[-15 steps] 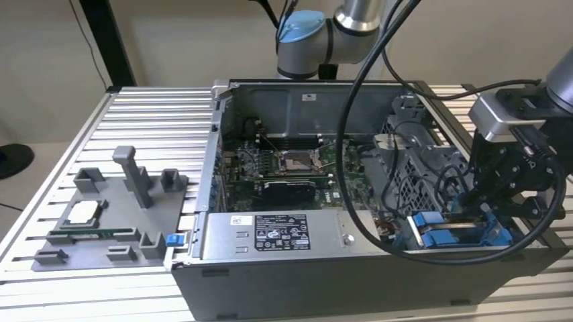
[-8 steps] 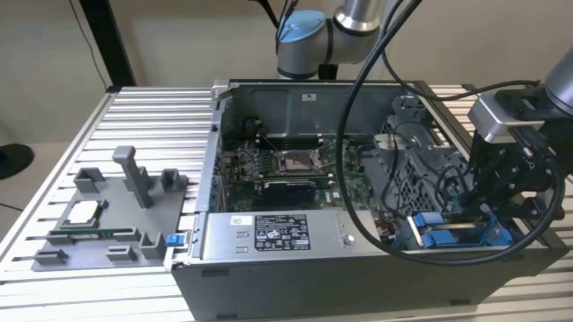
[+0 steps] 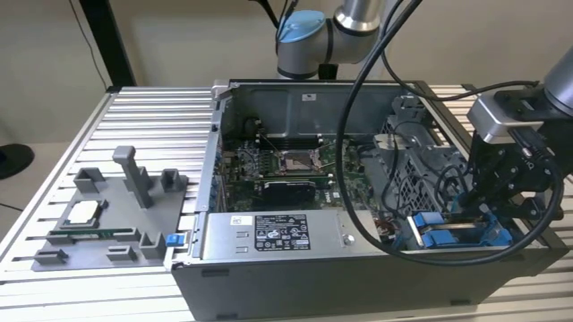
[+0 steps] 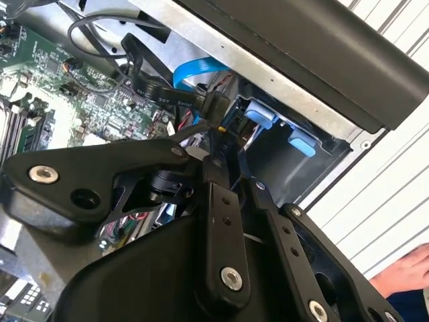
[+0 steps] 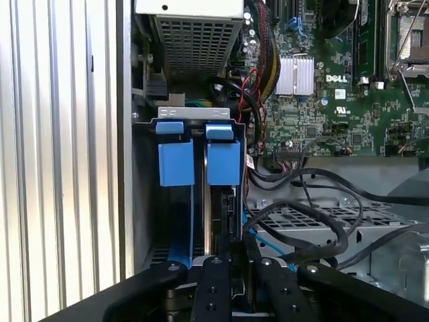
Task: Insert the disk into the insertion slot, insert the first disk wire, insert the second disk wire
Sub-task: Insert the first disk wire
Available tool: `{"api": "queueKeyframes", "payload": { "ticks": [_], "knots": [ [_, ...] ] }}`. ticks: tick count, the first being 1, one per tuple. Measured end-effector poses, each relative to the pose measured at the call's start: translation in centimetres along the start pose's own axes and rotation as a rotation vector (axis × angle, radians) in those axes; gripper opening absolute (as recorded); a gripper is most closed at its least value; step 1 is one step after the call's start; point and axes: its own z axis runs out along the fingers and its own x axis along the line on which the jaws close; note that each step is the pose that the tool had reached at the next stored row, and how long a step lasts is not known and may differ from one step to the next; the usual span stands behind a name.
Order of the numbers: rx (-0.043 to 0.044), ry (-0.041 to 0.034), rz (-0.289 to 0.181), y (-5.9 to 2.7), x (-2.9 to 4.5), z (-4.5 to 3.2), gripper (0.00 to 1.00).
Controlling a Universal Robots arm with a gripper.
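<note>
The disk (image 5: pixel 218 215) stands edge-on in the insertion slot (image 5: pixel 144 201), with its blue carrier tab (image 5: pixel 223 161) beside a second blue tab (image 5: pixel 177 161). In the exterior view the blue carriers (image 3: pixel 457 235) lie in the bay (image 3: pixel 506 249) at the case's front right corner. My gripper (image 5: pixel 236 258) hangs right over the disk's edge, fingers close together on a black wire connector (image 5: pixel 228 208). In the second wrist view the gripper (image 4: pixel 231 161) sits just under the black flat cable's connector (image 4: pixel 214 104). From outside, the gripper (image 3: pixel 484 211) is low over the bay.
A grey power-supply box (image 3: pixel 268 236) borders the bay, and the green motherboard (image 3: pixel 286 168) lies deeper in the case. Loose black cables (image 5: pixel 315 221) loop beside the bay. A grey parts tray (image 3: pixel 107 221) sits on the slatted table. A person's hand (image 4: pixel 402 272) rests outside the case.
</note>
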Motion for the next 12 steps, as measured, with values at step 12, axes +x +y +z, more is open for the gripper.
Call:
{"api": "queueKeyframes", "payload": {
  "ticks": [12],
  "knots": [
    [-0.0025,-0.0002,0.000,-0.12,0.01,0.14,0.00]
  ]
}}
